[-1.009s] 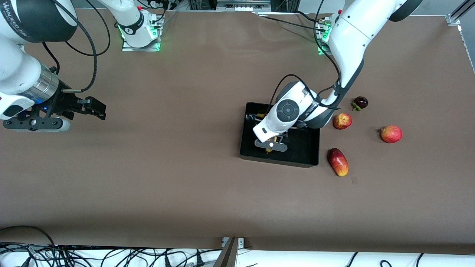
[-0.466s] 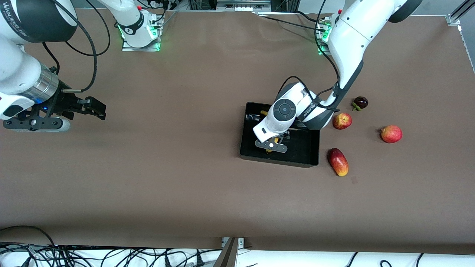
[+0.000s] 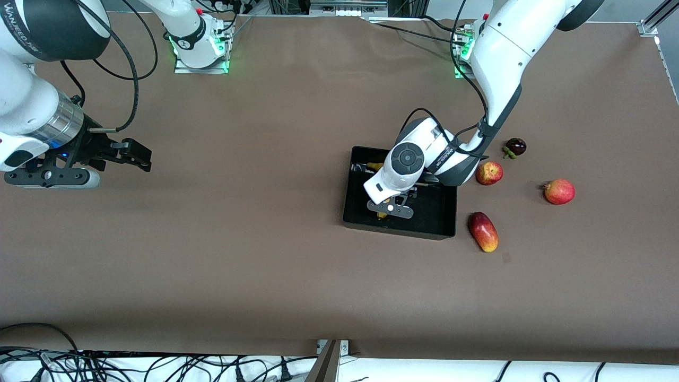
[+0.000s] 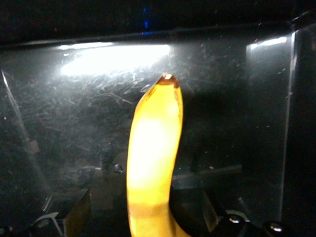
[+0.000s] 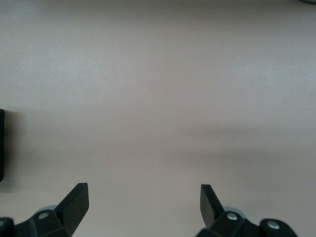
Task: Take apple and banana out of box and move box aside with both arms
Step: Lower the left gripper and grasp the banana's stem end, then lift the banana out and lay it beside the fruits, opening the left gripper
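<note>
Left gripper (image 3: 385, 210) sits inside the black box (image 3: 443, 212), fingers (image 4: 74, 212) either side of the banana (image 4: 153, 163); fully open, not gripping it. Apple (image 3: 489, 173) on the table just beside the box, toward the left arm's end. Right gripper (image 5: 144, 202) waits over bare table, fingers spread.

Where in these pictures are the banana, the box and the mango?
banana (image 4: 153, 163): left wrist view, middle of its yellow body.
box (image 3: 438, 218): front view, bare glossy floor.
mango (image 3: 483, 232): front view, middle of its skin.
</note>
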Controlling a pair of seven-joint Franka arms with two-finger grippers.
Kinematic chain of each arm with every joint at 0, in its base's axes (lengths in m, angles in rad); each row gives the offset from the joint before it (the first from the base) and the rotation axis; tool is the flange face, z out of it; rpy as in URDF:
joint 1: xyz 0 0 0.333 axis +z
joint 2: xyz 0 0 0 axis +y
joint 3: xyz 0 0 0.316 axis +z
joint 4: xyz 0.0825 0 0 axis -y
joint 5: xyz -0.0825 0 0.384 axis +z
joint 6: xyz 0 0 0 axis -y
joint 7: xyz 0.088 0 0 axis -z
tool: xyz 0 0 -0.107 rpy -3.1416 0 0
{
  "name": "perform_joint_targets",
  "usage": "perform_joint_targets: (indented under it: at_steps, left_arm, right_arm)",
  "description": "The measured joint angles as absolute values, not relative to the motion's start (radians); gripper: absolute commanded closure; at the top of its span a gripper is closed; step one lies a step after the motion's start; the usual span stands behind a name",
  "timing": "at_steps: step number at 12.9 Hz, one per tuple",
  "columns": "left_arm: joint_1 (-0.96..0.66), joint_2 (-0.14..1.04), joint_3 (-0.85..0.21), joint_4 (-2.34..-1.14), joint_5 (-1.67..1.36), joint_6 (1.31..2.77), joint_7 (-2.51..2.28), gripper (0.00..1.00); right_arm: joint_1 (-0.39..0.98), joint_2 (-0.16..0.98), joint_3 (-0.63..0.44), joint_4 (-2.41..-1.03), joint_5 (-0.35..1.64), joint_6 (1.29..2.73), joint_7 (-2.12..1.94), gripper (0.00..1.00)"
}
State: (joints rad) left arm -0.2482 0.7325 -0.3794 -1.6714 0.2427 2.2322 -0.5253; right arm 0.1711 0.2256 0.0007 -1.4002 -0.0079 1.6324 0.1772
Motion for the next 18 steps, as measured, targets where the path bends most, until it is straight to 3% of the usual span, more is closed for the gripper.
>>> perform_joint_targets:
  at_steps: [1,2,3,9,15,18]
  left_arm:
    - [-0.248,0.733,-0.379,-1.671,0.243,2.223,-0.525,0.68]
    - [-0.248,0.733,-0.379,-1.672,0.243,2.218,-0.530,0.87]
    - [-0.248,0.736,-0.379,-1.673,0.243,2.216,-0.541,1.00]
    - [-0.233,0.716,-0.379,-1.641,0.243,2.164,-0.562,1.00]
    - [-0.213,0.641,-0.383,-1.444,0.235,1.838,-0.565,1.00]
    - [-0.130,0.605,-0.379,-1.380,0.240,1.636,-0.425,0.98]
  right_arm:
    - [0.171,0.226,0.001,-1.400,-0.008,1.632,0.177,0.00]
    - [0.171,0.226,0.001,-1.400,-0.008,1.632,0.177,0.00]
    - [0.171,0.226,0.001,-1.400,-0.008,1.632,0.177,0.00]
    - [0.171,0.226,0.001,-1.400,-0.008,1.632,0.177,0.00]
    - [0.172,0.226,0.001,-1.401,-0.008,1.629,0.177,0.00]
    - [0.172,0.226,0.001,-1.401,-0.008,1.628,0.177,0.00]
